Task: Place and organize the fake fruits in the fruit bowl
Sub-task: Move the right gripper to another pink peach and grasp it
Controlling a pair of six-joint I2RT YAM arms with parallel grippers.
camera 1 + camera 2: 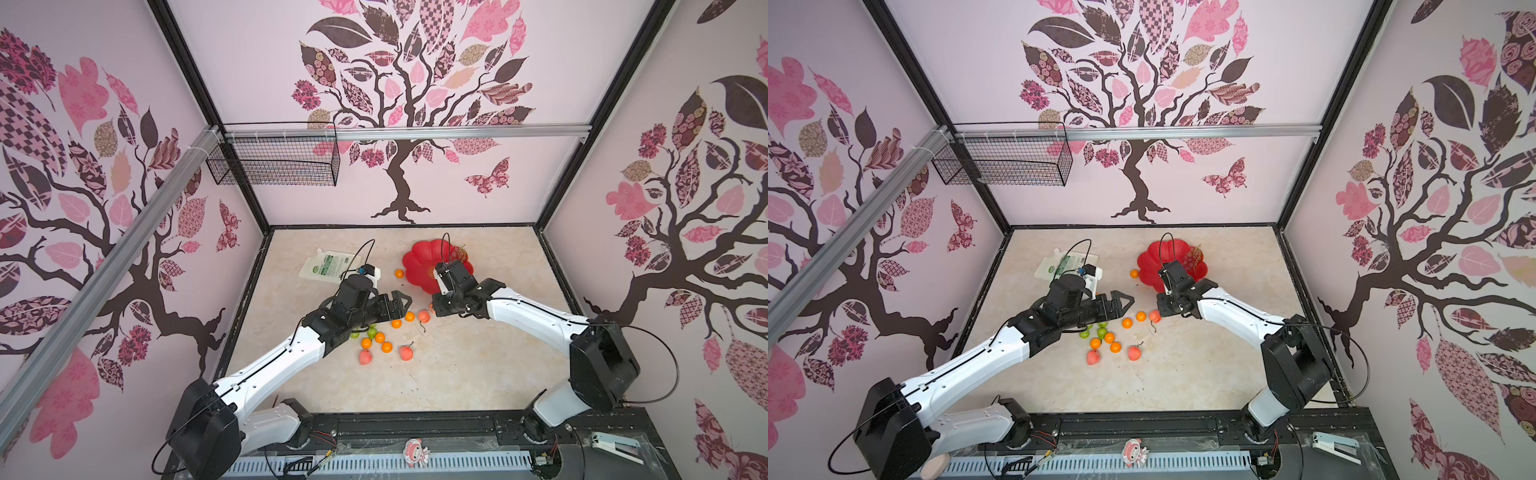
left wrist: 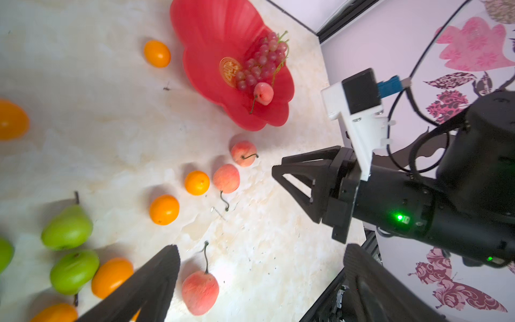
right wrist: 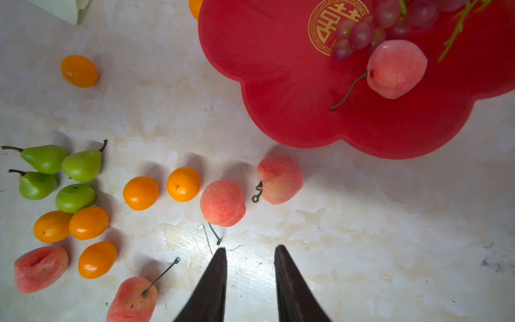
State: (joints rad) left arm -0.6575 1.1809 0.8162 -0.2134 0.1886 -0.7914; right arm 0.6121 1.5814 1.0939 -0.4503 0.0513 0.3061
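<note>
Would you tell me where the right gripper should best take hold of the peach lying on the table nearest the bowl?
Take the peach by its round body, from straight above: it lies on its side, and its stem is thin, curled and points sideways. Probably turn the right gripper so its jaws miss the bowl rim and the neighbouring peach.

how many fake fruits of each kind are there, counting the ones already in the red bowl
oranges: 7
pears: 4
peaches: 5
grape bunch: 1
total: 17
</note>
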